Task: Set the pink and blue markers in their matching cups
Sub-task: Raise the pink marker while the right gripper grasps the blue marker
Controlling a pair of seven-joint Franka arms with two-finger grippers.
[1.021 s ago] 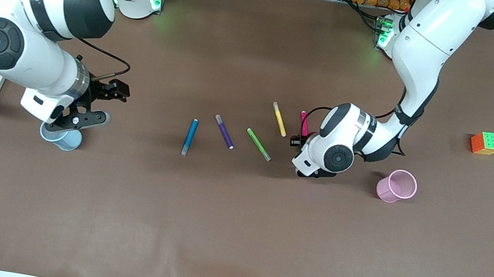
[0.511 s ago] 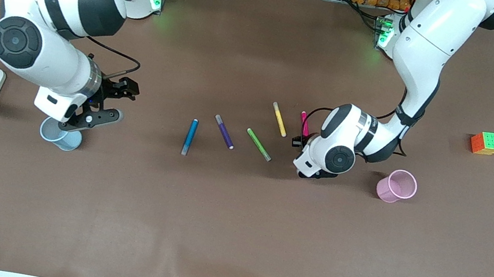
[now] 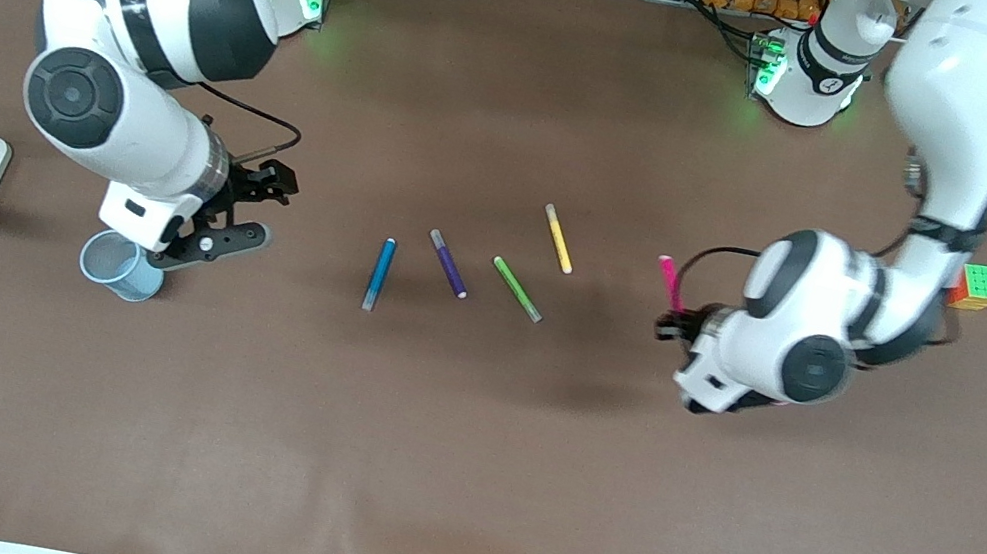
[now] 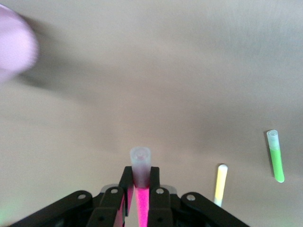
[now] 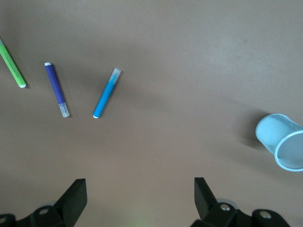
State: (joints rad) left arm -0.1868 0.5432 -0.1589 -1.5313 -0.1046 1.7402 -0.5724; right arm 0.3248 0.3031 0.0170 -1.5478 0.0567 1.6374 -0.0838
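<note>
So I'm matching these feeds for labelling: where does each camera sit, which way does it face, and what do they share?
Front view: high across the table, facing both bases; shows both arms, left gripper holding the pink marker.
Left wrist view: on the left wrist, looking down at the table past the shut left gripper and pink marker.
Right wrist view: on the right wrist, looking down past the open right gripper at the blue marker and blue cup.
Shared: green marker appears in all three.

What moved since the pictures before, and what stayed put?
The left gripper, shut on the pink marker, lifted it off the table and carried it toward the left arm's end. The right gripper, open, drifted from the blue cup toward the blue marker. Other markers stayed.
</note>
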